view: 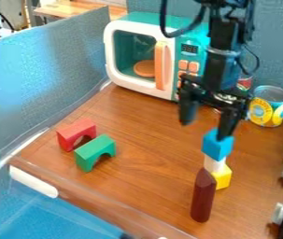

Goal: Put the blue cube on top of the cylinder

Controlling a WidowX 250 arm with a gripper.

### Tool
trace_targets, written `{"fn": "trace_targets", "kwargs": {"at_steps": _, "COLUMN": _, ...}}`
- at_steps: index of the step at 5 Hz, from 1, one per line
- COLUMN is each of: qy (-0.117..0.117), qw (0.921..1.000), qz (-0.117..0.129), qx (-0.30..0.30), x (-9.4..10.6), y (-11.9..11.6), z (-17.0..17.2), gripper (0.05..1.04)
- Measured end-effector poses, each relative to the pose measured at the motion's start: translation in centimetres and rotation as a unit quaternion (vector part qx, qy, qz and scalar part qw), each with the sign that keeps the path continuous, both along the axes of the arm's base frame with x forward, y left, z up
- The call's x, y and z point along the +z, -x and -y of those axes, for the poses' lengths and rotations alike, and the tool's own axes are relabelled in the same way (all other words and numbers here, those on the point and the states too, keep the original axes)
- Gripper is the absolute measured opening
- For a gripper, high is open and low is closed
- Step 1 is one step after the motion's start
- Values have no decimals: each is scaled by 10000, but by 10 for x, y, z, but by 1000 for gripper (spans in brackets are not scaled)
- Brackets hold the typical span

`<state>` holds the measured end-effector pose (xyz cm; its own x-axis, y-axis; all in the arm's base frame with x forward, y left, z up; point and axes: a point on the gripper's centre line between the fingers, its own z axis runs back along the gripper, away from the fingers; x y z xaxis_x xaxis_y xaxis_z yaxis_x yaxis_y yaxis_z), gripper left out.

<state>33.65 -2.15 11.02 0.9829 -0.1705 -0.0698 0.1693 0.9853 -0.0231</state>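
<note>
Your claw [204, 130] hangs released, and there's the blue cube [217, 145], right of centre, perched on the white block [215, 165]! Looks light, rigid, smoothish; any regrip wants opposite side faces, pinched level, lest it topple.

There is room to pass over the tabletop [150, 149] between the green arch [94, 151] and the block stack [217, 144]. The dark red block [202, 198] stands in the way in front of the stack; the microwave [146, 19] and yellow-labelled can [269, 106] obstruct the back.
</note>
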Motion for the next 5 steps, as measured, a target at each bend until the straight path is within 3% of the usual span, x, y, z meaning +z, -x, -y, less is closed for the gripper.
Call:
{"fn": "trace_targets", "kwargs": {"at_steps": 1, "qy": 44, "qw": 9999, "qz": 23, "qx": 94, "x": 8, "y": 7, "z": -10, "gripper": 1000}}
{"fn": "trace_targets", "kwargs": {"at_steps": 3, "qy": 91, "qw": 9984, "qz": -26, "qx": 563, "x": 3, "y": 14, "z": -60, "gripper": 1000}}
{"fn": "trace_targets", "kwargs": {"at_steps": 4, "qy": -49, "qw": 9978, "qz": 39, "qx": 659, "x": -13, "y": 15, "z": -81, "gripper": 1000}}
{"fn": "trace_targets", "kwargs": {"at_steps": 5, "qy": -337, "qw": 9988, "qz": 260, "qx": 244, "x": -21, "y": 10, "z": -82, "gripper": 1000}}
